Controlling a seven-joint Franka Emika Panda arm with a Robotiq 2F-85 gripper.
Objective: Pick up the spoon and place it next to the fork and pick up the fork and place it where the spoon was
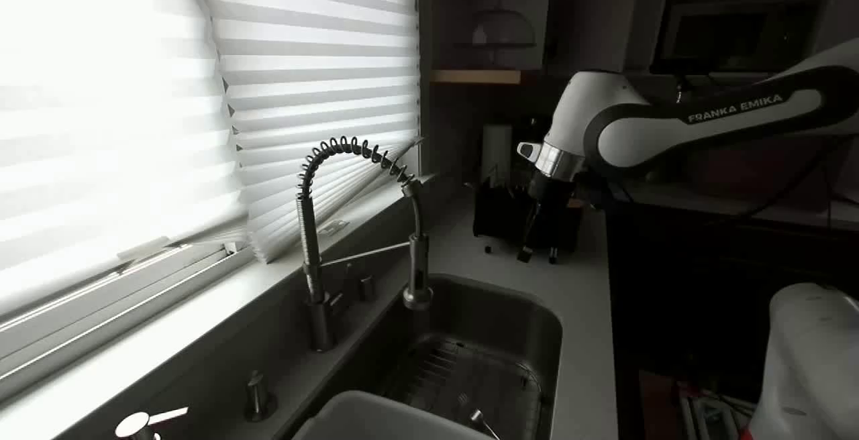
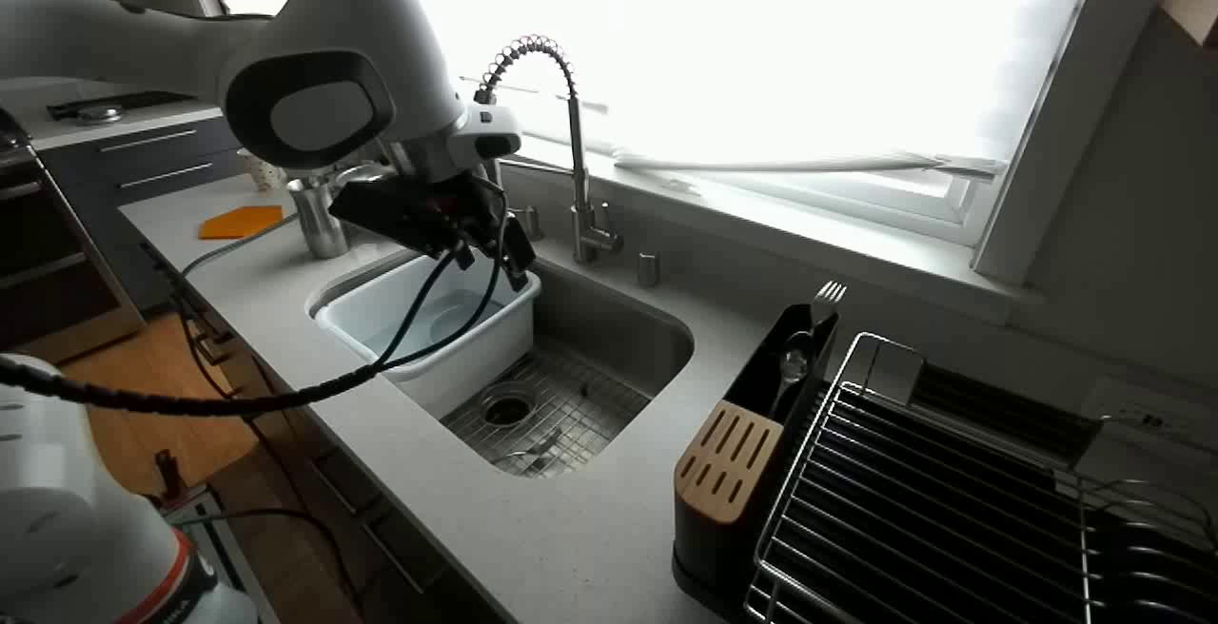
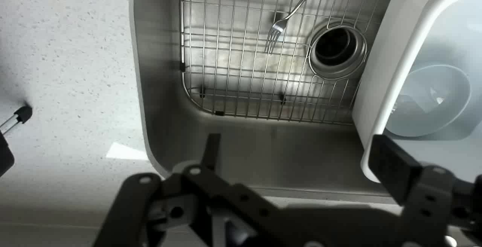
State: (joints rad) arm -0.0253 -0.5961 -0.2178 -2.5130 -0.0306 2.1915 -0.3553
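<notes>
A fork [image 3: 279, 25] lies on the wire grid in the sink, tines toward the bottom of the wrist view, left of the drain. It also shows in an exterior view [image 2: 540, 454]. Another fork [image 2: 830, 294] stands tines up in the black cutlery holder [image 2: 697, 548] beside the sink. A spoon [image 2: 794, 364] leans in that holder, bowl up. My gripper [image 3: 296, 140] is open and empty, its fingers wide apart. It is high above the sink, apart from all cutlery; it shows in both exterior views [image 1: 525, 253] [image 2: 492, 267].
A white tub [image 2: 476, 358] holding a bowl in water fills one end of the sink [image 3: 158, 89]. A spring faucet [image 2: 577, 158] rises at the window side. A wire drying rack [image 2: 913, 481] adjoins the holder. A metal cup [image 2: 319, 220] and orange mat [image 2: 241, 222] are beyond.
</notes>
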